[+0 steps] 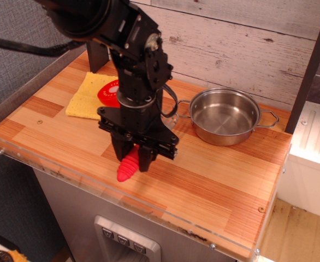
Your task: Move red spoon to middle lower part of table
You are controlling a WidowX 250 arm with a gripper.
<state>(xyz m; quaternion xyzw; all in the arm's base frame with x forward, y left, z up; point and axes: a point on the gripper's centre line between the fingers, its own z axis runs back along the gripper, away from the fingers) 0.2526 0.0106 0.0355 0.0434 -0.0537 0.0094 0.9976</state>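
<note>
Red spoon (126, 168) clamped in pincer (131, 161), low over lower-middle surface (214, 180); transport near done, set-down and release left.

A single camera looks down at an angle from above the front right corner of the table (214, 185), fairly near. It faces the whitewashed plank wall (231, 38) behind, taking in the whole top, its acrylic front rim and a strip of floor at the right.
</note>
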